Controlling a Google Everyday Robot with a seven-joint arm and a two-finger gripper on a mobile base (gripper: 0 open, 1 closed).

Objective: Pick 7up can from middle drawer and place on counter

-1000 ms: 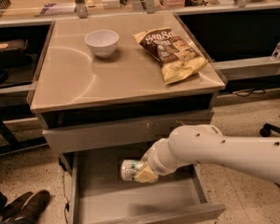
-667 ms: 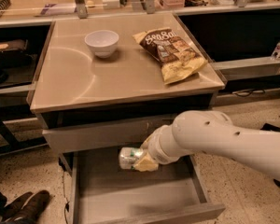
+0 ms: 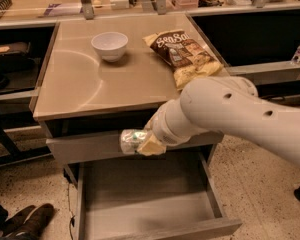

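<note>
Camera view: we see the gripper (image 3: pixel 149 145) clamped on the 7up can (image 3: pixel 131 140), held sideways above the open middle drawer (image 3: pixel 145 204), just below the counter (image 3: pixel 85 84) edge. We judge a straight lift would carry the can up clear of that rim.

high front view, jaws above drawer (image 3: pixel 140 204)

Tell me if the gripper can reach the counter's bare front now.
Probably yes. The gripper, shut on the 7up can, hangs just below the front edge of the counter; the white bowl and chip bag sit farther back, leaving the near part free.
</note>
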